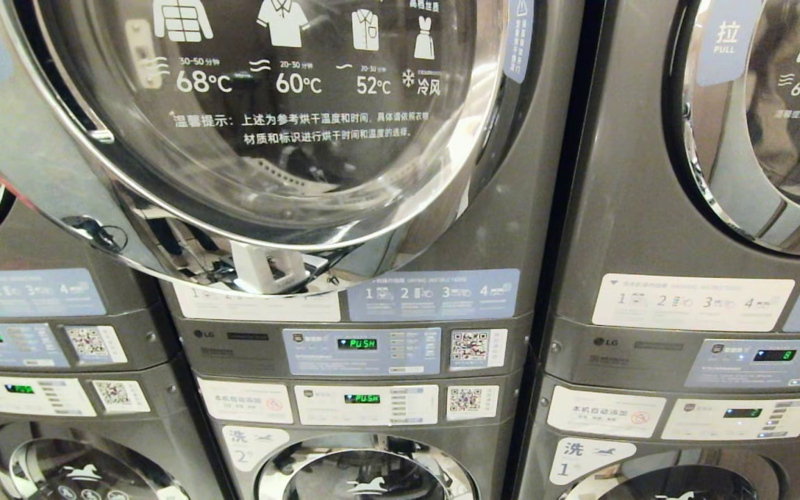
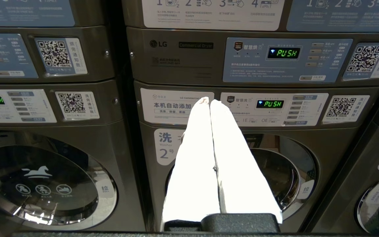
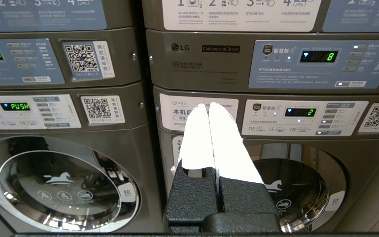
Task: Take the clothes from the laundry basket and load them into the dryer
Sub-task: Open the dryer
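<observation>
Left gripper [image 2: 210, 102] and right gripper [image 3: 208, 106]: jaws together, empty, pointed at the stacked machines. Dryer door [image 1: 261, 132] stands open; no basket is in view, but some clothes show at the left edge.

Support units: three grey front-load washers side by side, each carrying a dryer stacked directly on top. Middle washer [image 1: 365, 476] is marked 2 and its display reads PUSH. The middle dryer [image 1: 247, 347] sits flush on it, display also PUSH, with its round glass door [image 1: 268, 139] swung open across the front. Left washer [image 1: 80, 469] carries the left dryer [image 1: 150, 333]; both displays are lit green. Right washer [image 1: 664, 479] is marked 1 and carries the right dryer [image 1: 650, 208]. White and blue instruction labels [image 1: 435, 294] and QR stickers [image 1: 471, 347] lie flat on the front panels.
</observation>
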